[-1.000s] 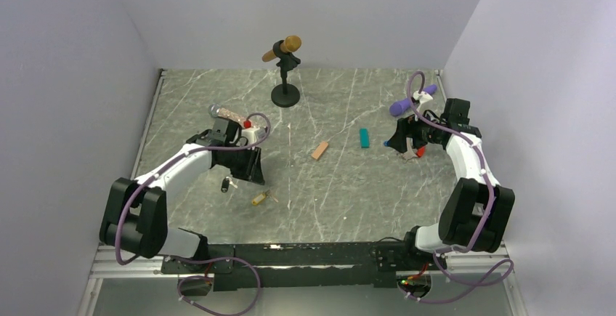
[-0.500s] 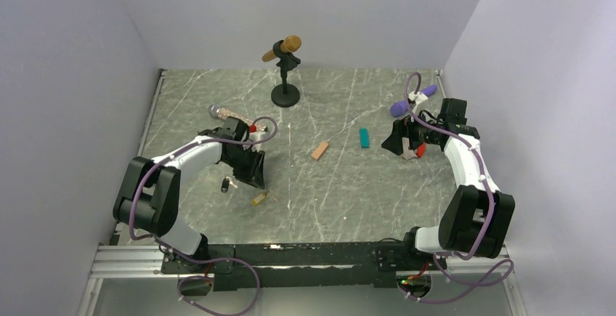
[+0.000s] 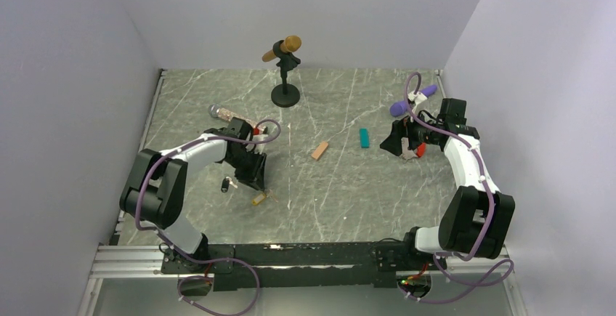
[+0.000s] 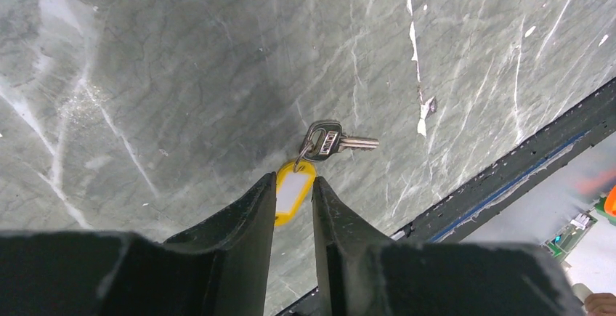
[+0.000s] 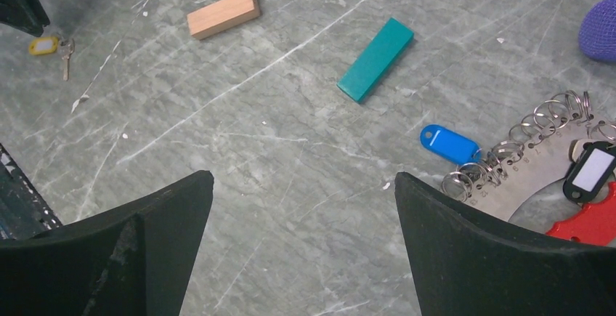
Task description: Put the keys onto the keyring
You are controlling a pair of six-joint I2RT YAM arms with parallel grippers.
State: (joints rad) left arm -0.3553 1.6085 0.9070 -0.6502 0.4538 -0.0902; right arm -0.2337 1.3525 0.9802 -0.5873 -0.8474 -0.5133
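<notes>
In the left wrist view, the left gripper (image 4: 294, 181) comes in from the bottom of the frame with its two fingers (image 4: 250, 218) drawn close together. The yellow tag (image 4: 290, 191) sits in the narrow slot between them, but I cannot tell whether the pads actually press on it. Its silver key (image 4: 330, 142) lies flat on the marbled table (image 3: 349, 192), just above the tips, with the blade pointing to the right.

From overhead, a black key (image 3: 227, 184) lies just left of that gripper.

The right gripper (image 5: 304, 178) has its jaws spread wide and holds nothing. In its own view the keyring (image 5: 508, 158) lies at the right edge as a row of small silver rings along a curved metal strip, with the red fob (image 5: 592, 221) in the lower right corner. A blue tag (image 5: 450, 144) touches the left end of that row, and a black-framed tag (image 5: 592, 171) lies just above the fob.

Elsewhere in that view:
- The teal block (image 5: 375, 59) lies above centre.
- The salmon block (image 5: 223, 13) is at the upper left.
- A purple stick (image 5: 599, 29) pokes in at the upper right corner
</notes>
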